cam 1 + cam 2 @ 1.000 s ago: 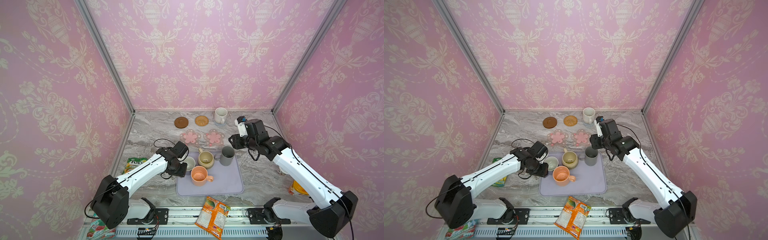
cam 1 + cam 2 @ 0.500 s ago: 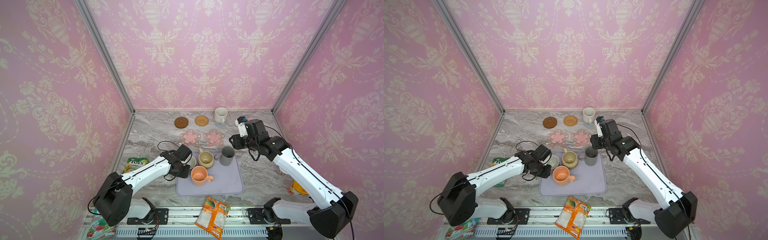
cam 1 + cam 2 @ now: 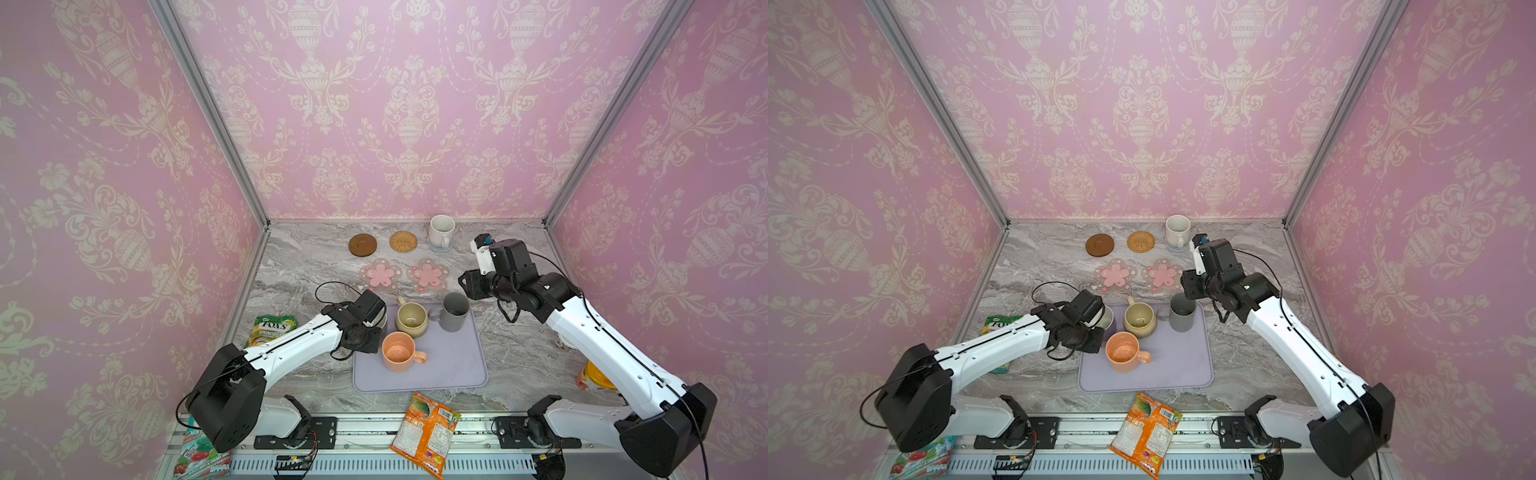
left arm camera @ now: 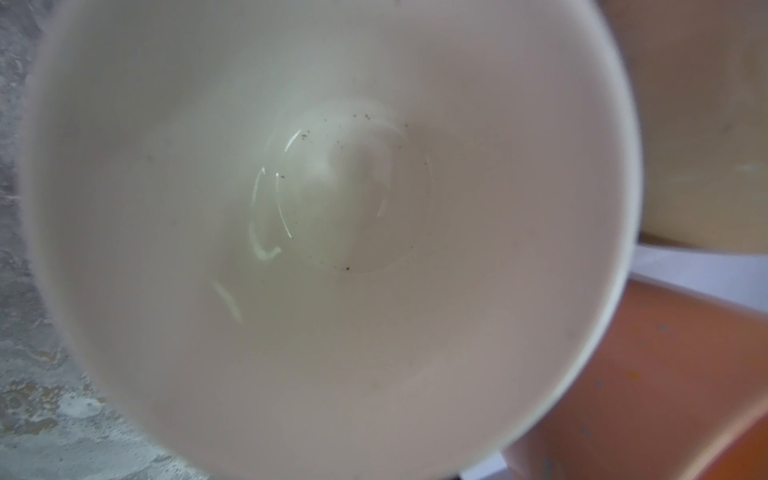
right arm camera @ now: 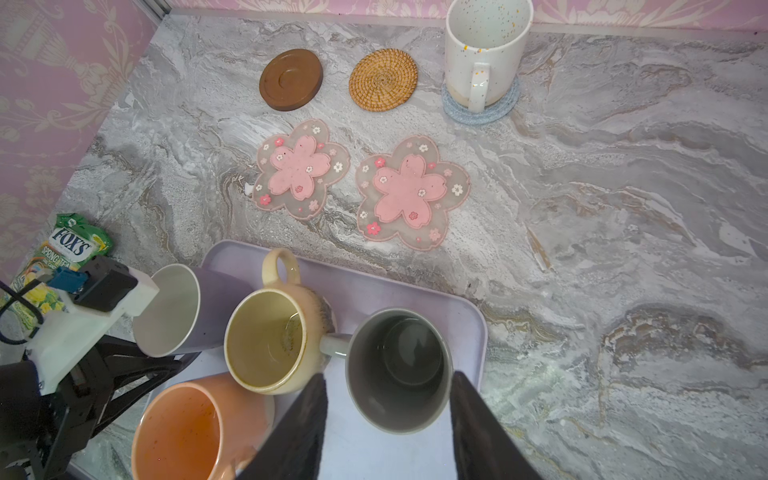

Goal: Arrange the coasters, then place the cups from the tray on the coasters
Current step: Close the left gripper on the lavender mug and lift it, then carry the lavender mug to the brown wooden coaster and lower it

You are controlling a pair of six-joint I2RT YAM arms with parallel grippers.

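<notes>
Gripping lavender mug (image 5: 216, 299) with left pincer (image 3: 372, 334), straddling dark grey mug (image 5: 399, 365) with open right pincer (image 5: 390, 380); next, lift toward flower coaster (image 5: 301, 168) ahead.

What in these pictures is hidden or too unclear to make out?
- Left fingers: tips behind the lavender cup in the right wrist view, under their own wrist in both top views; grip unseen.
- Orange-lidded container: in a top view, mostly behind the right arm.
- Red packet: in a top view, cut off by the bottom edge.
</notes>
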